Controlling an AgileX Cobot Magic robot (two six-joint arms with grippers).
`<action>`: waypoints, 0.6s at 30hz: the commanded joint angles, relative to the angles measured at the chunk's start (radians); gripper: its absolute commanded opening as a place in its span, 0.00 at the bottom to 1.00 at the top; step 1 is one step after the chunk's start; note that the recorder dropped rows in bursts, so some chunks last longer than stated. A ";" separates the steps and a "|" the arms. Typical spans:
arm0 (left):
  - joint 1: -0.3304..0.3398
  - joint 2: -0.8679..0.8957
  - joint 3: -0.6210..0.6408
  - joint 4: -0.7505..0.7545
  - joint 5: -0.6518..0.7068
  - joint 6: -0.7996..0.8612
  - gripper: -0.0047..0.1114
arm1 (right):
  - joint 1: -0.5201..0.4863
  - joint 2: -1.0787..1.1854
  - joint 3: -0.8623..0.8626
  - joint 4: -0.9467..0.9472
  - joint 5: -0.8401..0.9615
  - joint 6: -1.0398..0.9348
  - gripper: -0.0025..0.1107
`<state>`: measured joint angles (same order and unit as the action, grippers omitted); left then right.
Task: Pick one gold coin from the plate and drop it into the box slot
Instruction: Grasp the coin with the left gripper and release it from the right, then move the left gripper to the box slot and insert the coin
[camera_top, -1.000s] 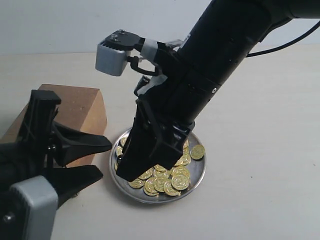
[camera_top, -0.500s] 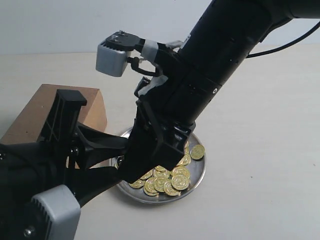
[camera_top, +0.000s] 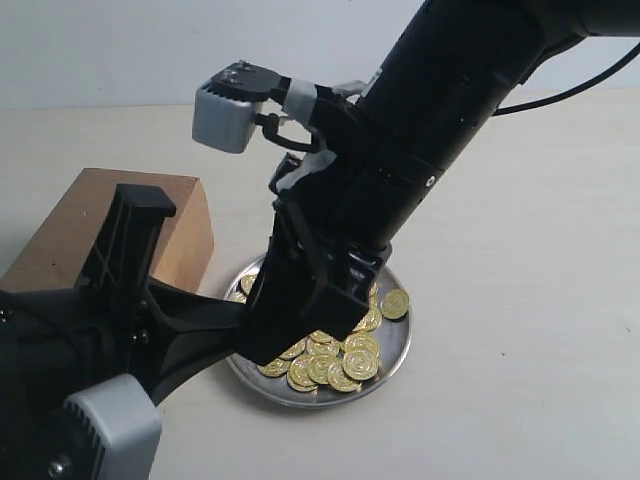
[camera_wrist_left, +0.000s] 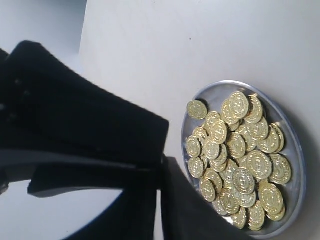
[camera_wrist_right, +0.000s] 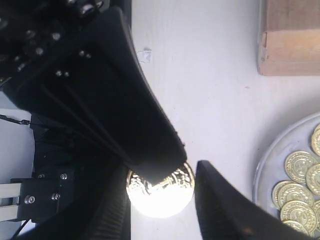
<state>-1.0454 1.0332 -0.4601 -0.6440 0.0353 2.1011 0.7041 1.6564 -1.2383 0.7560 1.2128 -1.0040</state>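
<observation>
Obs: right hand (camera_wrist_right: 187, 166) grips one gold coin (camera_wrist_right: 160, 192) above the plate (camera_top: 395, 352). The left hand (camera_top: 228, 320) is closed on the same coin. The box (camera_top: 150, 205) is toward the surface's (camera_top: 520, 300) left edge, slot unseen. Next: lift clear, align coin edgewise over slot, then release.

- You see a pale cream tabletop (camera_top: 520, 300), smooth and matte, filling most of the exterior view.
- Behind it, a plain whitish-grey wall (camera_top: 100, 50) runs across the top.
- Light is soft and even.

Pale beige table (camera_top: 520, 300), silver plate (camera_top: 398, 345) and brown cardboard box (camera_top: 180, 225) lying close together
</observation>
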 joint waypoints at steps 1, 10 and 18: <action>-0.005 0.003 -0.007 0.002 0.013 -0.004 0.04 | -0.001 -0.005 0.002 0.023 -0.018 -0.004 0.36; 0.038 0.003 -0.007 -0.040 -0.015 -0.294 0.04 | -0.003 -0.135 -0.034 -0.236 -0.173 0.184 0.51; 0.381 -0.002 -0.026 -0.103 -0.010 -0.810 0.04 | -0.003 -0.487 -0.043 -0.957 -0.249 0.976 0.04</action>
<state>-0.7722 1.0332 -0.4625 -0.7080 0.0212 1.4717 0.7041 1.2867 -1.2788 0.0305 0.9591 -0.3313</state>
